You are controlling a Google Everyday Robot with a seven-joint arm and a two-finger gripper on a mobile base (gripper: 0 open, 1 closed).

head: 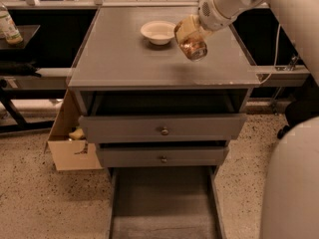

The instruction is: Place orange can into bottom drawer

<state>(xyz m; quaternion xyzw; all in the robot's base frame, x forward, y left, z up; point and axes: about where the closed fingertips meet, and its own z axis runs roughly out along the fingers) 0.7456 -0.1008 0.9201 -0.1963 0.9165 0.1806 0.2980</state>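
My gripper (188, 32) is above the right half of the grey cabinet top (124, 59), just right of the white bowl (158, 32). It is shut on the orange can (193, 47), a copper-orange can with a silver end, held tilted and clear of the surface with a shadow beneath it. The bottom drawer (162, 205) is pulled out at the foot of the cabinet, a shallow grey tray with a bare floor. The two upper drawers (162, 128) with round knobs are slightly pulled out above it.
A cardboard box (70, 143) stands on the floor left of the cabinet. A bottle (9, 28) stands on a dark shelf at far left. My white arm and base (291, 183) fill the right side. A cable hangs at the cabinet's right edge.
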